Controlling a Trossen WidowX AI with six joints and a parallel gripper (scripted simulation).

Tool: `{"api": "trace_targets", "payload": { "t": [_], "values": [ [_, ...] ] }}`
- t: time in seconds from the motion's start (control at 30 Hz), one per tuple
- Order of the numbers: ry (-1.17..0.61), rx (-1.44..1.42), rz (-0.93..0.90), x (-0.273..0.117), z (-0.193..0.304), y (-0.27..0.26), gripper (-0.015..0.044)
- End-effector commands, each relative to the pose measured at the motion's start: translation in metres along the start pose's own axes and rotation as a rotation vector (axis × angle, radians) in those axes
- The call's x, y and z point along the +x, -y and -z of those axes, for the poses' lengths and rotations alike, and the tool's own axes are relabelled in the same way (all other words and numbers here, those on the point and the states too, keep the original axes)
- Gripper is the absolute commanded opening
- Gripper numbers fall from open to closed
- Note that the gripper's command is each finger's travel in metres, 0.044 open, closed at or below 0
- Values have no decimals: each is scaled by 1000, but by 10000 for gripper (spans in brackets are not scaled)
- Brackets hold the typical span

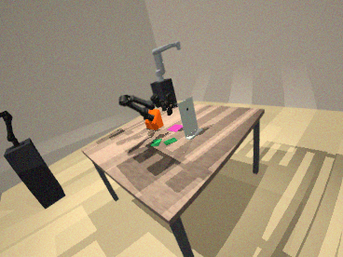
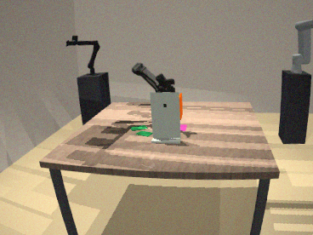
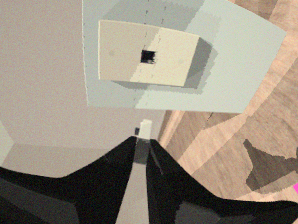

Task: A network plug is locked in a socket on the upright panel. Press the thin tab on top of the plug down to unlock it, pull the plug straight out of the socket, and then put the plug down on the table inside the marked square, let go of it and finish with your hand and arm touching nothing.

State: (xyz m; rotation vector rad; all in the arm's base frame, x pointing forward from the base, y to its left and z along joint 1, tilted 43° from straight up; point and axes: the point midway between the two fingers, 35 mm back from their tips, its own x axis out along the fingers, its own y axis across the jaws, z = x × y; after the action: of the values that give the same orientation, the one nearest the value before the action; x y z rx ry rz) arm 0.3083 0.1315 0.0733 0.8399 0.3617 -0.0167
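Note:
The upright pale panel (image 1: 188, 122) (image 2: 166, 123) (image 3: 240, 65) stands on the table. In the wrist view its cream faceplate (image 3: 117, 52) has a dark, empty socket opening (image 3: 148, 56). My gripper (image 1: 170, 112) (image 3: 142, 143) is shut on the small white plug (image 3: 145, 129), whose light front end shows past the fingertips. Plug and fingertips are apart from the faceplate, in front of it and above the table. A flat magenta patch (image 1: 175, 128) (image 2: 183, 127) (image 3: 296, 188) lies on the table; whether it is the marked square I cannot tell. The panel hides my fingertips in the exterior view.
An orange block (image 1: 154, 121) (image 2: 180, 106) stands on the table beside the arm. Two flat green pieces (image 1: 157, 142) (image 1: 171, 141) (image 2: 139, 128) (image 2: 144, 134) lie in front of it. Other arms on dark pedestals (image 1: 34, 172) (image 2: 294, 106) stand off the table.

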Motion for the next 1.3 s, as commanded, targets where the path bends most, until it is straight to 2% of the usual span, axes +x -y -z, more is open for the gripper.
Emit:
{"api": "trace_targets", "payload": {
  "t": [0.0,0.43,0.9,1.1,1.27],
  "values": [
    [-20,21,94,1,10,17,0],
    [-39,48,385,-10,32,73,0],
    [21,15,661,-38,38,124,0],
    [66,-18,758,-53,35,140,0],
    [72,-22,768,-55,34,142,0]
  ]
}}
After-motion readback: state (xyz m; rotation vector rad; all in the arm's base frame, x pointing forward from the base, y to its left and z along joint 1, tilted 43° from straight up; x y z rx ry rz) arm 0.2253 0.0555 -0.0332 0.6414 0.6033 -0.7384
